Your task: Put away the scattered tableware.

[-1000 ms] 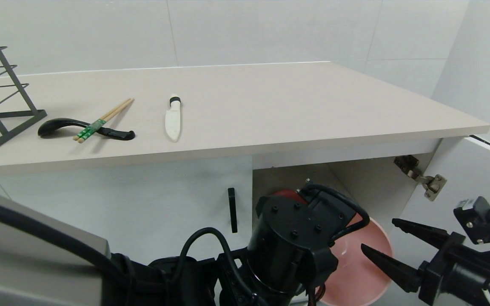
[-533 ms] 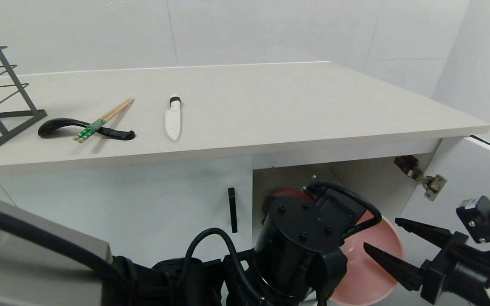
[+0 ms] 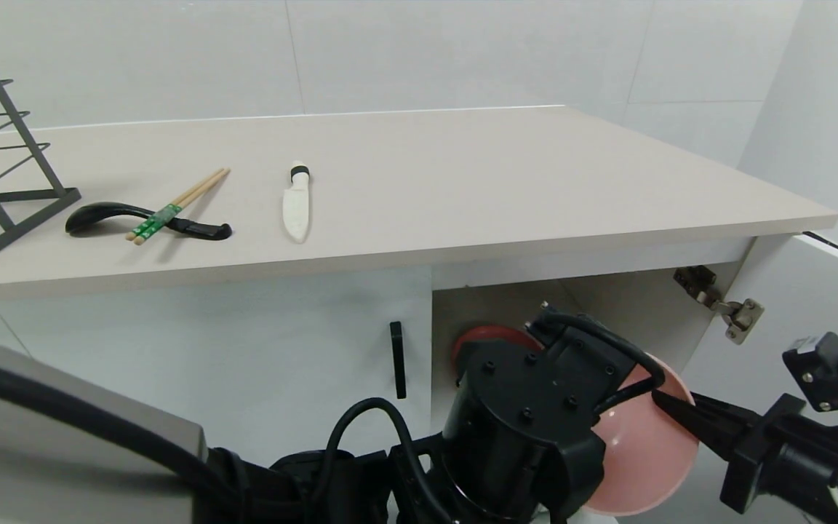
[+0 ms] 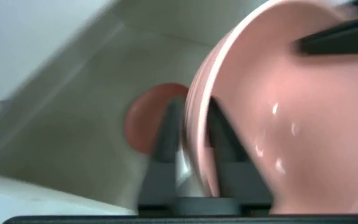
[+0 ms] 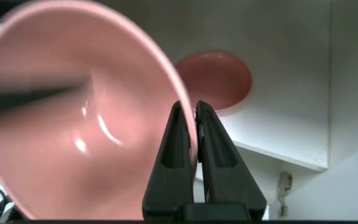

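Lower right, left gripper [image 4: 194,118] and right gripper [image 5: 192,111] both seemingly pinch the pink bowl [image 3: 637,451]; release one only after the other holds.

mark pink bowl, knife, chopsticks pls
pink bowl [image 3: 644,458]: head view, on its inner wall.
knife [image 3: 295,212]: head view, on the white blade.
chopsticks [image 3: 188,195]: head view, on the bare wooden shafts.
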Motion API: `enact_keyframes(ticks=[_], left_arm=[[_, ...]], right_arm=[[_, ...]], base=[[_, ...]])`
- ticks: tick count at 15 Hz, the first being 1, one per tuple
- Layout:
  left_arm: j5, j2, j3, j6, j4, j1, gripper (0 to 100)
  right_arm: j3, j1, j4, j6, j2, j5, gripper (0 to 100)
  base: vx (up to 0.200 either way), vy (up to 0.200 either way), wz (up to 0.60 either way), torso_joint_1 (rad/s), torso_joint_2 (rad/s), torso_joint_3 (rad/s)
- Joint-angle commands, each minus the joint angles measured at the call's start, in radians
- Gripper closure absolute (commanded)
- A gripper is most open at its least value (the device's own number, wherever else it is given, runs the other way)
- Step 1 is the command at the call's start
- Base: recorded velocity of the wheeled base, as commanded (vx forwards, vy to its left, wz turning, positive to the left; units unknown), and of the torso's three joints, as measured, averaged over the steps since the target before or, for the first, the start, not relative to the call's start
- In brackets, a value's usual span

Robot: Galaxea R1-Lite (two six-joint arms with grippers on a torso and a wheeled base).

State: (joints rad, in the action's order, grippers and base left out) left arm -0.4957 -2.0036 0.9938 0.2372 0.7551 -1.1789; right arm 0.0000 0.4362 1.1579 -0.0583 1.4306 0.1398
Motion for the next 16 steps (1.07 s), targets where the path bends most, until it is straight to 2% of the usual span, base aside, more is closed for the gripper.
enact_keyframes(ticks=[1, 3, 6, 8, 10, 13, 16], left_arm=[[0.013, 0.008, -0.006, 0.001, -0.003, -0.007, 0], [0.132, 0.013, -0.012, 0.007, 0.013, -0.007, 0], [0.187, 0.049, -0.015, 0.01, 0.013, -0.013, 0], [0.264, 0.091, -0.034, 0.011, 0.012, -0.025, 0], [0.295, 0.137, -0.078, 0.013, 0.012, -0.025, 0], [0.384, 0.259, -0.193, 0.011, 0.013, -0.024, 0], [0.537, 0.339, -0.261, 0.008, 0.012, 0.013, 0]], right_arm=[[0.0, -0.002, 0.0, 0.0, 0.004, 0.0, 100], [0.0, -0.005, -0.001, 0.0, 0.005, 0.0, 100], [0.0, -0.005, -0.009, 0.002, 0.007, 0.0, 100], [0.0, -0.005, -0.01, 0.002, 0.007, 0.0, 100], [0.0, -0.005, -0.014, 0.002, 0.007, 0.0, 100], [0.0, -0.005, -0.063, 0.003, 0.004, 0.001, 100], [0.0, -0.005, -0.092, 0.006, -0.019, 0.001, 100]], base=[[0.0, 0.0, 0.0, 0.0, 0.0, 0.0], [0.0, 0.0, 0.0, 0.0, 0.0, 0.0], [0.0, 0.0, 0.0, 0.0, 0.0, 0.0], [0.0, 0.0, 0.0, 0.0, 0.0, 0.0], [0.0, 0.0, 0.0, 0.0, 0.0, 0.0], [0.0, 0.0, 0.0, 0.0, 0.0, 0.0], [0.0, 0.0, 0.0, 0.0, 0.0, 0.0]])
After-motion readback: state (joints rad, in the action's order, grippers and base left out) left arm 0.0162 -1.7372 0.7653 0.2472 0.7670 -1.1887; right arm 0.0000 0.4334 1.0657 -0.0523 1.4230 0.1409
